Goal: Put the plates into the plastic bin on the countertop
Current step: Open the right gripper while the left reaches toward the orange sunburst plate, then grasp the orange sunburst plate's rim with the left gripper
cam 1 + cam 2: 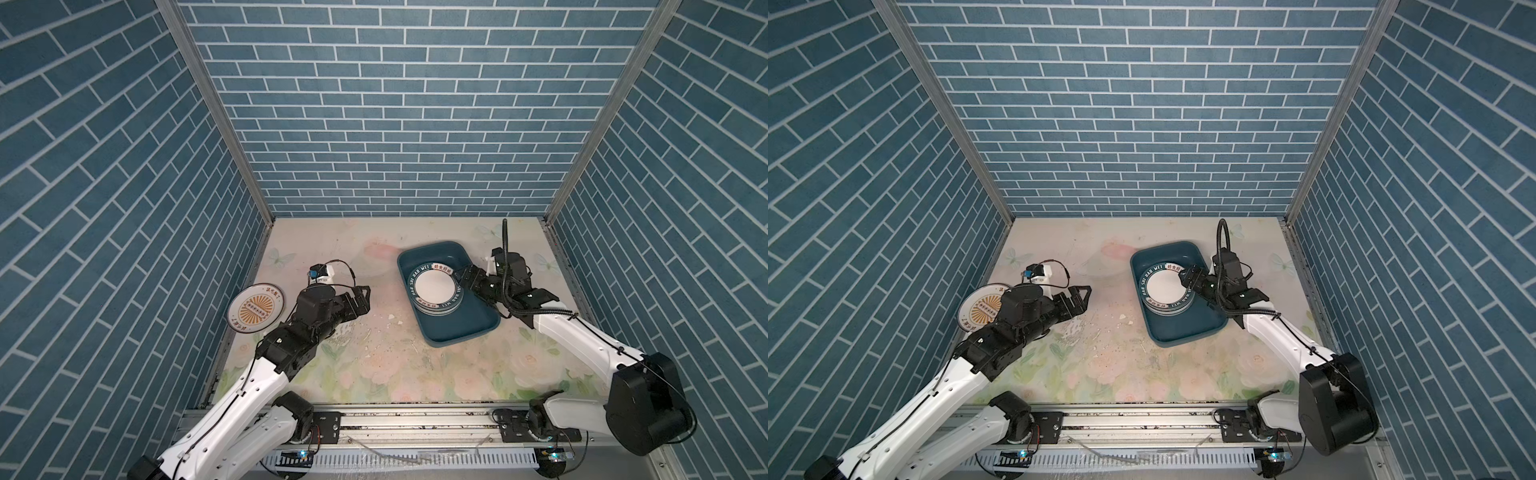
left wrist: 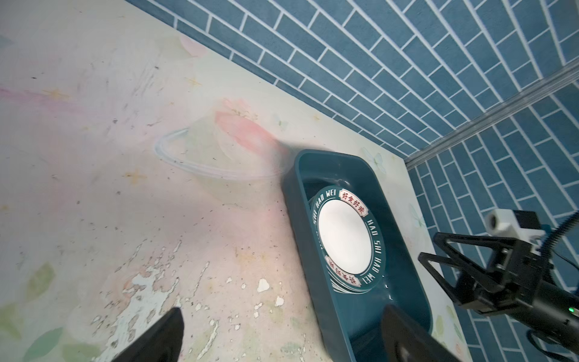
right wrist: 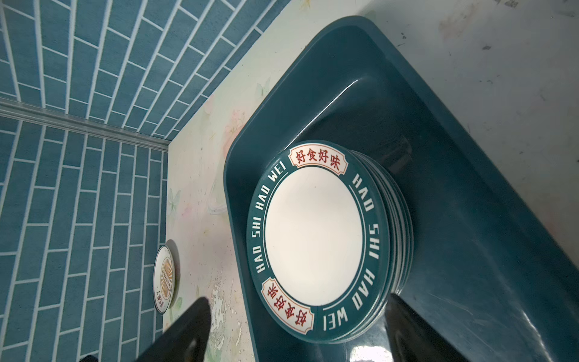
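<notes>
Scene: A two-armed robot works over a flower-printed countertop (image 1: 374, 374) boxed in by blue brick-patterned walls (image 1: 395, 124).

Bin: The teal plastic bin (image 1: 461, 320) (image 1: 1187, 324) lies right of centre on the countertop. Its long side runs from far left to near right.

In the bin: A stack of plates (image 3: 402, 219) lies flat inside, toward the left wall of the tub. It is several plates deep, their edges fanned slightly in the right wrist view. The top plate (image 1: 434, 291) (image 1: 1167, 289) (image 2: 343, 239) (image 3: 313, 243) has a plain white centre and a dark teal rim lettered "HAO SHI HAO WEI". Two cream panels on the rim carry red characters.

On the counter: The sunburst plate (image 1: 255, 308) (image 3: 164, 279), white with an orange rayed centre, lies flat at the far-left edge of the countertop. It sits close to the left wall and well apart from the plastic bin. In a top view the left arm covers part of it (image 1: 976, 309).

Right arm: The right gripper (image 1: 459, 280) (image 2: 430, 247) reaches over the bin's right rim to the right edge of the stack. Its jaws are spread and grasp nothing; the left wrist view shows only air between the fingers. Whether a fingertip brushes the top plate cannot be told.

Left arm: The left gripper (image 1: 365, 297) (image 1: 1086, 293) hovers above the countertop between the sunburst plate and the plastic bin, pointing right. Its jaws are spread wide and empty.

Surface: A chipped patch (image 1: 374, 332) of flaked print marks the middle of the countertop, between the left gripper and the near end of the bin.
</notes>
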Tool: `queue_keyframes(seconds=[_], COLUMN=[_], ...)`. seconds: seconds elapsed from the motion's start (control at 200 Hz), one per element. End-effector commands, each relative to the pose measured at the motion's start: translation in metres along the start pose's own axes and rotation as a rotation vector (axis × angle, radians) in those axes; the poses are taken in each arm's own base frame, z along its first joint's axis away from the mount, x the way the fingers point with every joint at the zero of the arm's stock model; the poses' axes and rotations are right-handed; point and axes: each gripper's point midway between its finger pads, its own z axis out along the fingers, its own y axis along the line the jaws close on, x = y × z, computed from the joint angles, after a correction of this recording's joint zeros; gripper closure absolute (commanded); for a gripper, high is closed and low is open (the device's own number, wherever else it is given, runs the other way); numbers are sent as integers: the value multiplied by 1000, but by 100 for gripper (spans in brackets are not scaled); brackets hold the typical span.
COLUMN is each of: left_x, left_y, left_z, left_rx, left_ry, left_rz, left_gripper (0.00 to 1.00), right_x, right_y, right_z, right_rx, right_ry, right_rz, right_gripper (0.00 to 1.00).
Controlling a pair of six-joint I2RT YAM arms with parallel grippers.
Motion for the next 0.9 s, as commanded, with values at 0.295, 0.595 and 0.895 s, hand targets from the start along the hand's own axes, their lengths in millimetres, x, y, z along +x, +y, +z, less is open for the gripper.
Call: queue_keyframes(seconds=[0.295, 0.595, 0.895], left_x=[-4, -16, -14], left_y=[66, 156, 241], left_z=[-9, -7, -37], left_rx=[-201, -329, -457], left_ry=[-26, -96, -271], left_rz=[-147, -428, -709], left_gripper=[0, 0, 1], right_x=[5, 5, 7], right_y=[33, 41, 57], right_z=[-19, -22, -20], right_rx=[-110, -142, -199], right_ry=[-43, -48, -20], right_rz=[-119, -134, -156], right_gripper=[9, 9, 9])
